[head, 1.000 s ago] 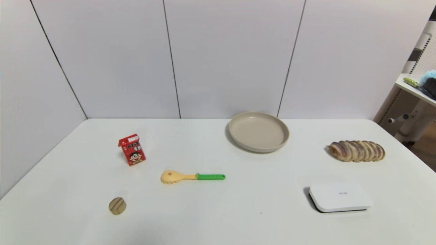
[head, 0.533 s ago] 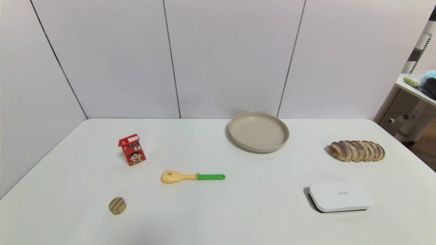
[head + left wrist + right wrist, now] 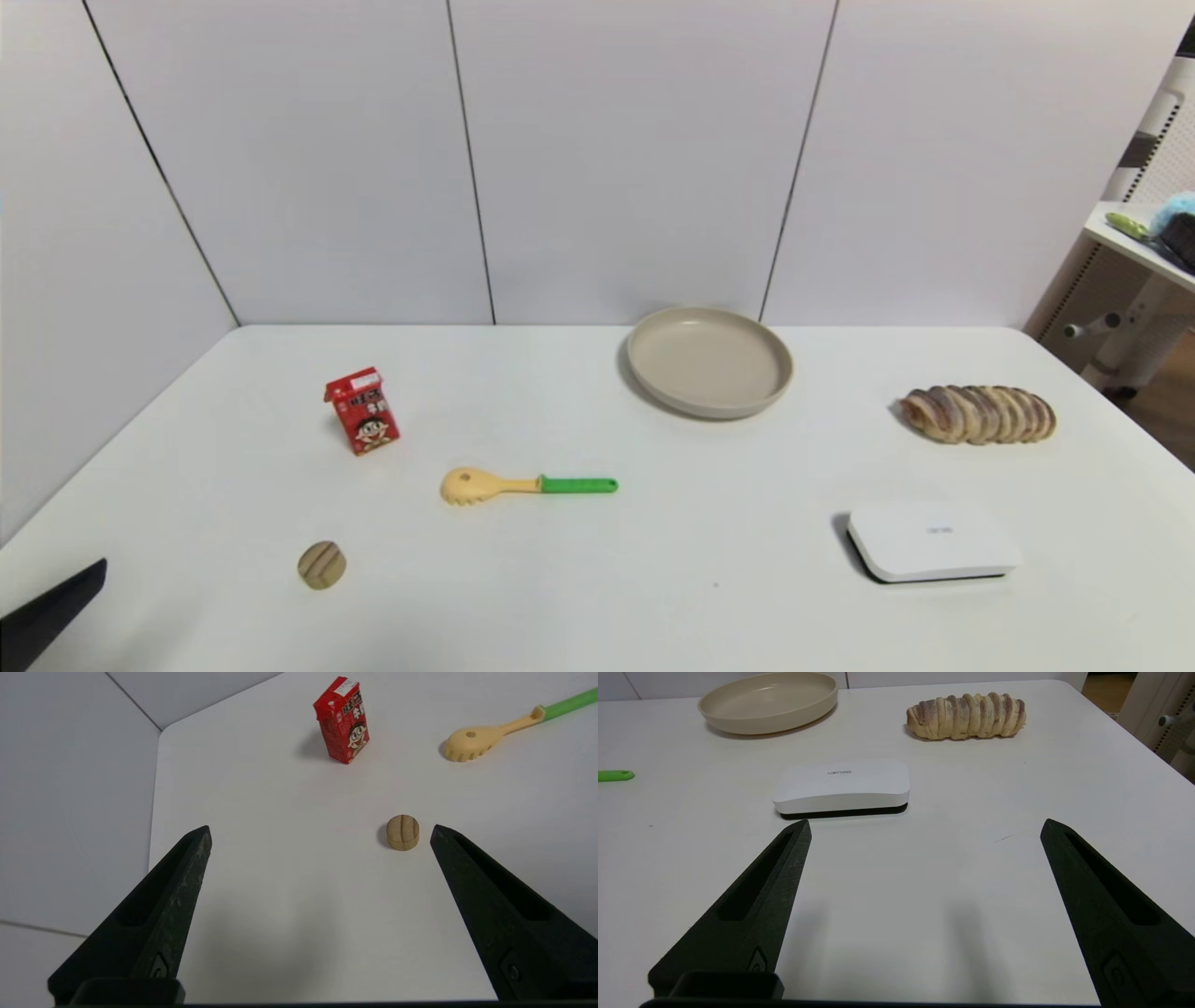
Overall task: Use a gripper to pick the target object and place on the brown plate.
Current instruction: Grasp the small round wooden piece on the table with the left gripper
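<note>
White matte tabletop [image 3: 597, 579] with rounded far corners, boxed in by pale grey wall panels with dark vertical seams; at the right edge of the head view a white shelf unit [image 3: 1134, 280] with a green and a blue item on top, wood floor below it. Target object [image 3: 322, 565], small tan round chunk with two dark grooves, sits flat on the tabletop at front left, nothing touching it. Brown plate [image 3: 709, 397] is far centre, near the back wall, well apart from the chunk, nothing in it. Between them: yellow spoon with green handle [image 3: 527, 485], lying flat, handle pointing right. Red carton [image 3: 362, 411] stands upright behind the chunk; cartoon face and red/white print on it, characters not readable. Right side: striped bread loaf [image 3: 977, 414] farther back, white flat box [image 3: 932, 541] with a black base nearer; grey logo on its top, seen upside-down in the right wrist view, can't read it reliably. Left hand [image 3: 320, 833] is wide open, above the tabletop at the front-left edge, holding nothing; one black finger [image 3: 51, 611] pokes into the head view's lower left corner. In the left wrist view the chunk [image 3: 402, 832] sits just beside the tip of one finger. Right hand [image 3: 924, 826] also wide open and not holding anything, low over the front right, box [image 3: 841, 786] just ahead of it, loaf [image 3: 966, 715] and plate [image 3: 768, 718] beyond.
</note>
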